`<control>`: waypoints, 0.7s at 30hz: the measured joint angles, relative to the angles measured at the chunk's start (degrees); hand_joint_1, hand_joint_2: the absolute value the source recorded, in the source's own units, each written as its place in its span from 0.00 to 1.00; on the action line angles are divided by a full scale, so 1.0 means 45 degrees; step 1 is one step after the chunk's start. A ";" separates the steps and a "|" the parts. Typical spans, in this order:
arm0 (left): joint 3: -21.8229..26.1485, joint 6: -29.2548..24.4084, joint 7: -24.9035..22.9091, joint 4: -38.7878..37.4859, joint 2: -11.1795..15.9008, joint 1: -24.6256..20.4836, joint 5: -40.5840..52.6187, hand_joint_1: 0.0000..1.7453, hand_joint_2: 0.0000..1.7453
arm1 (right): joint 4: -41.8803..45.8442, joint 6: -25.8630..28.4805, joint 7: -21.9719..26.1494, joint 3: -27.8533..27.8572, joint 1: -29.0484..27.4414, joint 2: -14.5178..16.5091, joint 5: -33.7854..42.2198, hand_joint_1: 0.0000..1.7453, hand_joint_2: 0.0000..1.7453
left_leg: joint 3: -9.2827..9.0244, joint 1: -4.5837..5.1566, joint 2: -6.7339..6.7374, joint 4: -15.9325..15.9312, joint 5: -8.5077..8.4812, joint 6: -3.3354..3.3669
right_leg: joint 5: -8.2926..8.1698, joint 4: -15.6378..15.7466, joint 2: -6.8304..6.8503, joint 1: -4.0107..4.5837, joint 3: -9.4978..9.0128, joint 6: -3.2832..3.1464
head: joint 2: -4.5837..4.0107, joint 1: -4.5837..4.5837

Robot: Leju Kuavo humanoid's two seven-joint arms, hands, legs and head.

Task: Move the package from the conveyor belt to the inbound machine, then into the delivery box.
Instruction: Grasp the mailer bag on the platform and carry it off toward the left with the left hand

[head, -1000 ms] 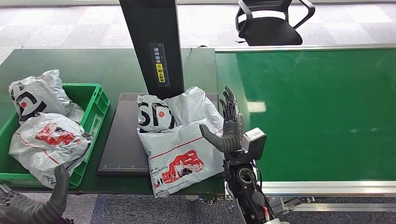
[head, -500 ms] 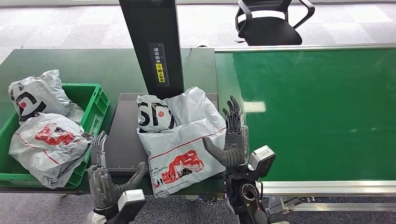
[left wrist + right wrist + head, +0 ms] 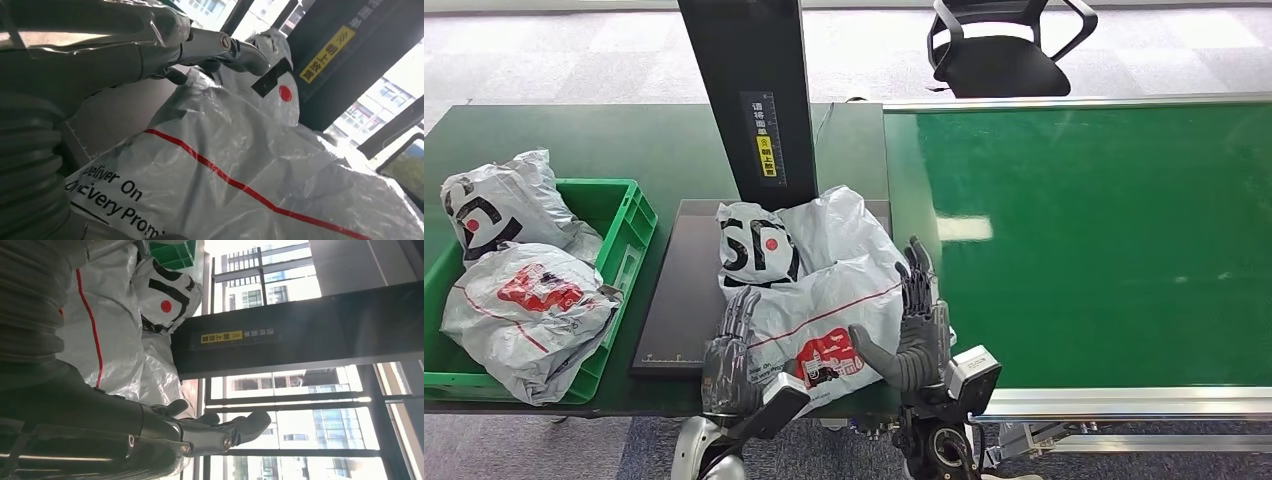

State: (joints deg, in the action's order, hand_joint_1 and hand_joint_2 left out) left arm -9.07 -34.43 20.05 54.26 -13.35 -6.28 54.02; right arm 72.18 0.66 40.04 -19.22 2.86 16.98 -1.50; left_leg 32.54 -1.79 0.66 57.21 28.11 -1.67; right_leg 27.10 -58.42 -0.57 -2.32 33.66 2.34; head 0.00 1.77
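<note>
white plastic courier package (image 3: 819,290) lies on the black scanner plate (image 3: 679,300); left robot hand (image 3: 729,355) and right robot hand (image 3: 914,320) flank it, fingers spread, gripping nothing.

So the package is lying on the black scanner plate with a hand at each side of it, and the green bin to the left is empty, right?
Not quite: the green bin is not empty. The head view shows two bagged parcels in it. The rest holds: the package lies on the black scanner plate, with the left hand and the right hand at its two sides.
</note>
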 joint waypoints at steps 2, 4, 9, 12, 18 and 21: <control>0.0018 0.0161 0.0022 -0.0333 -0.0001 -0.0194 -0.0002 0.00 1.00 | 0.0019 0.0084 0.0000 0.0023 -0.0073 0.0001 -0.0049 0.00 1.00 | 0.0000 0.0000 0.0000 0.0000 0.0000 0.0000 | 0.0000 0.0000 0.0000 0.0000 -0.0001 0.0000 | 0.0000 0.0000; 0.0035 0.0276 0.0053 -0.0596 -0.0004 -0.0370 -0.0001 0.00 1.00 | 0.0057 0.0140 0.0000 0.0047 -0.0166 0.0007 -0.0074 0.00 1.00 | 0.0000 0.0000 0.0000 0.0000 0.0000 0.0000 | 0.0000 0.0000 0.0000 0.0000 -0.0002 0.0000 | 0.0000 0.0000; 0.0052 0.0448 0.0066 -0.0982 -0.0005 -0.0717 0.0092 0.00 1.00 | 0.0164 0.0200 0.0000 0.0125 -0.0405 0.0084 -0.0105 0.00 1.00 | -0.0002 0.0000 0.0000 0.0000 -0.0001 0.0000 | 0.0000 0.0000 0.0000 0.0000 -0.0005 0.0000 | 0.0000 0.0001; 0.0056 0.0469 0.0073 -0.1112 -0.0005 -0.0815 0.0132 0.02 1.00 | 0.0217 0.0220 0.0000 0.0159 -0.0509 0.0107 -0.0104 0.00 1.00 | -0.0004 0.0000 0.0000 0.0000 -0.0001 0.0000 | 0.0000 0.0000 0.0000 0.0000 -0.0006 0.0000 | 0.0000 0.0000; 0.0053 0.0596 0.0131 -0.1327 -0.0010 -0.0899 0.0135 1.00 1.00 | 0.0260 0.0245 0.0000 0.0226 -0.0618 0.0114 -0.0106 0.00 1.00 | -0.0005 0.0000 0.0002 0.0000 -0.0001 0.0000 | 0.0000 0.0000 0.0000 0.0000 -0.0006 0.0000 | 0.0000 0.0001; 0.0057 0.0602 0.0132 -0.1363 -0.0010 -0.0905 0.0148 1.00 1.00 | 0.0260 0.0235 0.0000 0.0273 -0.0645 0.0140 -0.0126 0.00 1.00 | -0.0006 0.0000 0.0001 0.0000 -0.0001 0.0000 | 0.0000 0.0000 0.0000 0.0000 -0.0007 0.0000 | 0.0000 0.0002</control>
State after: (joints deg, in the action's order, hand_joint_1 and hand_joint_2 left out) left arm -8.81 -31.72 20.65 48.13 -13.40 -10.36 54.69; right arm 73.35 1.72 40.04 -17.99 -0.04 17.61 -2.07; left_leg 32.52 -1.79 0.66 57.21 28.11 -1.67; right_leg 27.10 -58.42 -0.57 -2.32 33.62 2.34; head 0.00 1.78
